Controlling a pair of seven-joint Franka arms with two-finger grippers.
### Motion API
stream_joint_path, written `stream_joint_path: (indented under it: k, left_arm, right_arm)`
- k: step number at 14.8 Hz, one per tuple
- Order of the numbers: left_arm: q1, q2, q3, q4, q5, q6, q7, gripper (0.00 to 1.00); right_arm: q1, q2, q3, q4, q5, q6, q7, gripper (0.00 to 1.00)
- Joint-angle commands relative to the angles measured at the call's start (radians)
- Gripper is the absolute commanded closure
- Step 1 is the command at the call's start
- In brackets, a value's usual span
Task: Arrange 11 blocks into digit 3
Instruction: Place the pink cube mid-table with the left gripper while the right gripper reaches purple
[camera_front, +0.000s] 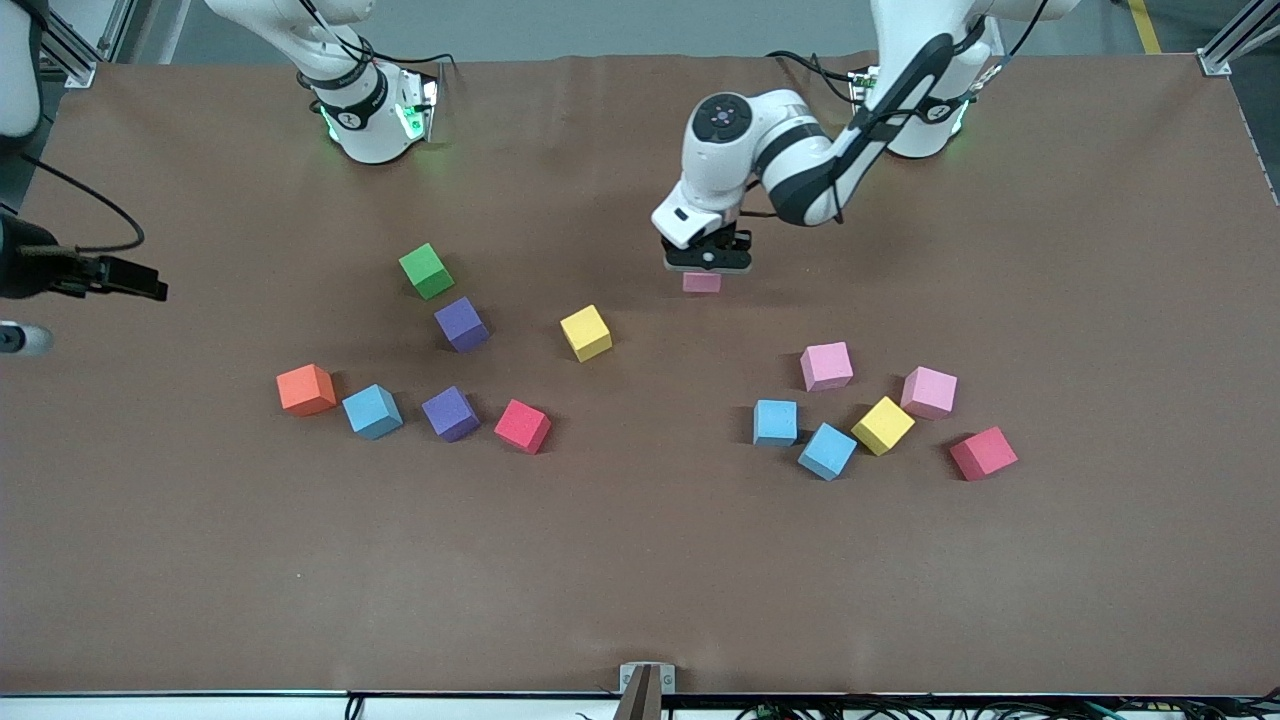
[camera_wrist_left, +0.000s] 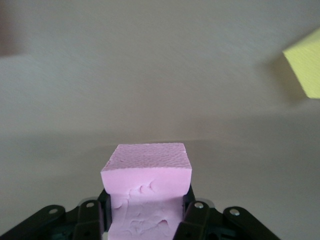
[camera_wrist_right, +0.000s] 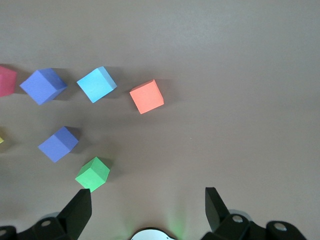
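1. Front view: my left hand (camera_front: 707, 268) was down near the middle of the worktop (camera_front: 640, 580), fingers clamped on a pink block (camera_front: 702, 283) held several centimetres above the surface. I judged that spot, with bare surface around it, a sensible place to begin the digit. The left arm reached in from its base with the wrist bent straight down. The other blocks lay loose in two groups nearer the camera: toward the right arm's end, a purple block (camera_front: 461, 324), a yellow block (camera_front: 586, 332), a light blue block (camera_front: 372, 411), a second purple block (camera_front: 450, 413) and a red block (camera_front: 522, 426), with a green cube (camera_front: 426, 271) and an orange cube (camera_front: 306, 389) among them (neither seemed meant for the figure); toward the left arm's end, two pink blocks (camera_front: 826, 366) (camera_front: 929, 392), two light blue (camera_front: 775, 422) (camera_front: 827, 451), a yellow (camera_front: 883, 425) and a red (camera_front: 983, 453). My right hand was at the far left edge of this view.

2. Left wrist view: the pink block (camera_wrist_left: 146, 170) sat squeezed between my fingers (camera_wrist_left: 192, 215), its foam dented by the grip.

3. Right wrist view: my right hand (camera_wrist_right: 148, 210) was moving high up beside its group, fingers spread wide and holding nothing.
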Motion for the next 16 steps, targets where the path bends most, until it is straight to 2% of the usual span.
stream_joint_path:
  k: [1, 5, 9, 13, 15, 16]
  left_arm:
    - [-0.069, 0.122, 0.014, 0.144, 0.032, -0.076, -0.054, 0.62]
    - [-0.181, 0.198, 0.087, 0.241, 0.044, -0.081, -0.056, 0.61]
    - [-0.26, 0.24, 0.148, 0.315, 0.043, -0.081, -0.058, 0.6]
    - [-0.277, 0.26, 0.162, 0.333, 0.043, -0.081, -0.064, 0.58]
    - [-0.275, 0.261, 0.162, 0.34, 0.044, -0.081, -0.062, 0.5]
    - [-0.275, 0.261, 0.162, 0.34, 0.043, -0.081, -0.062, 0.37]
  right_arm:
    - [-0.011, -0.002, 0.011, 0.014, -0.003, -0.001, 0.02, 0.0]
    - [-0.012, 0.002, 0.011, 0.005, 0.005, 0.004, 0.099, 0.0]
    - [0.014, 0.035, 0.012, -0.025, 0.009, 0.047, 0.354, 0.0]
    - [0.073, 0.098, 0.017, -0.038, 0.014, 0.135, 0.7, 0.0]
    - [0.152, 0.153, 0.017, -0.039, 0.014, 0.206, 0.925, 0.0]
    - [0.185, 0.178, 0.017, -0.039, 0.023, 0.241, 1.013, 0.0]
